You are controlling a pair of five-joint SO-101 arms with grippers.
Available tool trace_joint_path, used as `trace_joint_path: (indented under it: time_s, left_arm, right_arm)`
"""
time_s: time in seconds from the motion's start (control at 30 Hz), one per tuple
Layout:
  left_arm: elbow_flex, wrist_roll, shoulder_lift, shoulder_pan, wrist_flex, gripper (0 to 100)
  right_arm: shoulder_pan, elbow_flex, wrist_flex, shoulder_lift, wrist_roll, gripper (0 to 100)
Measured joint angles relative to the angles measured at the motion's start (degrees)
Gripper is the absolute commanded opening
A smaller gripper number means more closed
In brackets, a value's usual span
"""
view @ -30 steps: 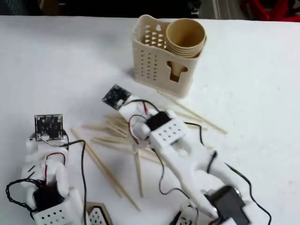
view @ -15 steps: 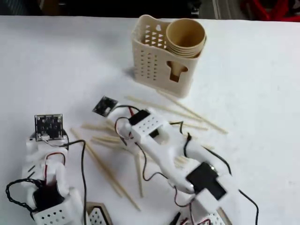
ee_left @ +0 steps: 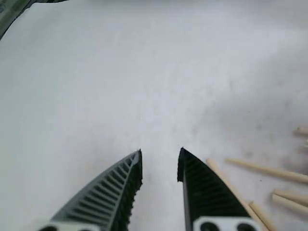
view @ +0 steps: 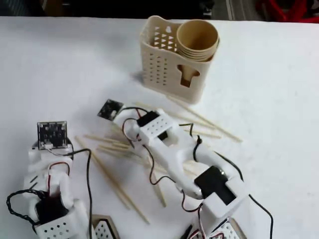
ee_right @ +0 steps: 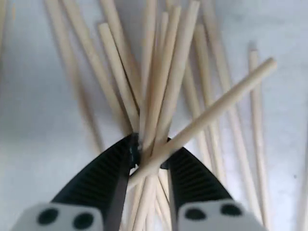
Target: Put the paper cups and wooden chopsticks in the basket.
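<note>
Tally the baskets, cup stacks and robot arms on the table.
Basket: 1
Cup stack: 1
Arms, left and right: 2
Chopsticks: overlapping, no sure count
Total without chopsticks: 4

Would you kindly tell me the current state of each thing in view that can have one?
basket: upright on the table
paper cups: stacked, upright inside the basket
loose chopsticks: lying scattered on the table, outside the basket
right claw: shut on gripped chopsticks
gripped chopsticks: bundled, crossing one another
left claw: open, empty, over bare table
</note>
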Motion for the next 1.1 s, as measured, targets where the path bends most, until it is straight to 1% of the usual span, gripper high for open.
trace_joint_path:
  time_s: [0.13,0.27,0.4,0.73,0.93,1.1]
  left_arm:
    - [0.00,0.00,0.00,0.00,0.00,14]
    - [0.00,0.00,0.00,0.00,0.00,14]
    - [0.00,0.00,0.00,0.00,0.00,14]
    - [0.00,0.00,0.00,0.00,0.00,14]
    - [0.00,0.00,0.00,0.00,0.00,14]
    - [0.00,0.00,0.00,0.00,0.00,14]
  right_arm:
    - [1.93,0.00,0.18,0.09,0.26,1.9]
    - [2.20,0.09,0.88,-0.88,0.26,1.9]
    - [2.64,0.18,3.08,-7.47,0.26,1.9]
    - [4.22,0.18,3.34,-23.30,0.44,1.9]
    - [5.63,-3.25,3.34,-28.22,0.44,1.9]
    - [5.71,-7.74,3.34,-29.27,-2.46,1.9]
